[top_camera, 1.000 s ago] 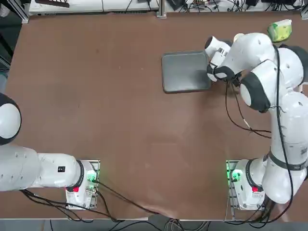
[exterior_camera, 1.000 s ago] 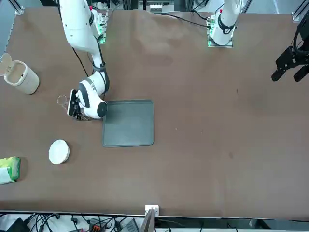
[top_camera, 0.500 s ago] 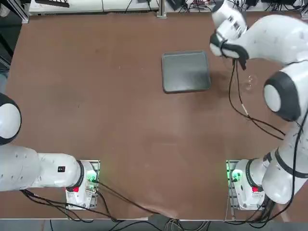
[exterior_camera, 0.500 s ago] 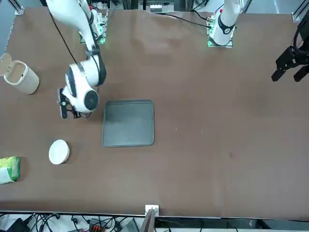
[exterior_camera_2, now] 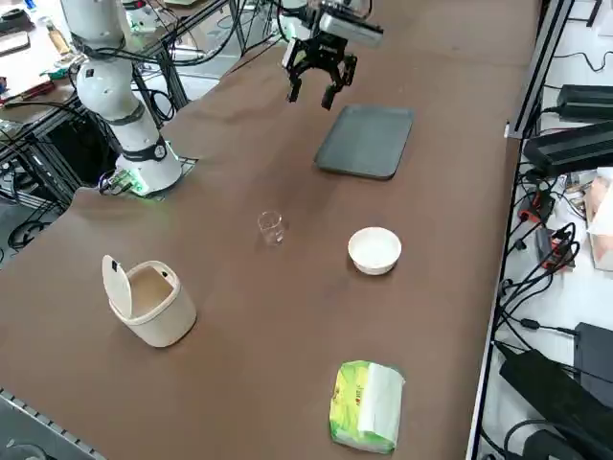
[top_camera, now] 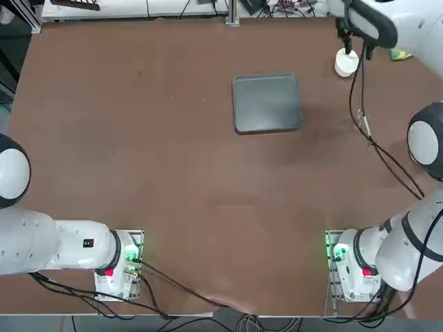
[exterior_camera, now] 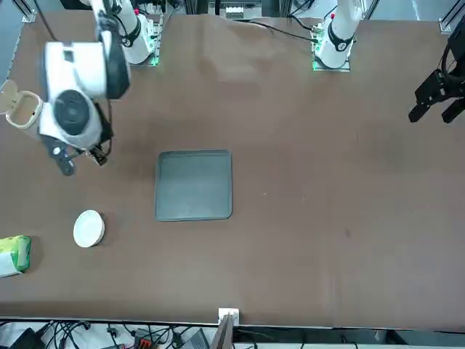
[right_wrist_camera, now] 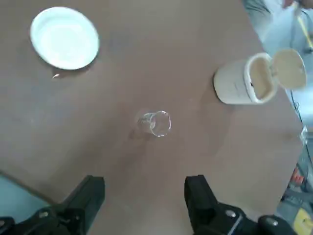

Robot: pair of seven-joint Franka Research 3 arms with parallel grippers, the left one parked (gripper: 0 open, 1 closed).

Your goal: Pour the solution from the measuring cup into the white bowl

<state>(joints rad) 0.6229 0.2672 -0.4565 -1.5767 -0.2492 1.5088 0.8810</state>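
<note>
One right gripper (right_wrist_camera: 144,188) hung above the table (exterior_camera_2: 230,364), its two jaws wide apart with nothing between them.
One measuring cup (exterior_camera_2: 271,227), clear and small, stood on the brown tabletop near one white bowl (exterior_camera_2: 374,250), the two apart, and near one lidded cream container (exterior_camera_2: 158,305) with its single lid (exterior_camera_2: 116,286) raised; one grey tray (exterior_camera_2: 365,142) and one green-yellow packet (exterior_camera_2: 368,406) lay on the same table, neither touching the bowl.

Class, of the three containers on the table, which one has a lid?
The cream-white bin: its hinged lid stands open, whereas the measuring cup and white bowl have none.
</note>
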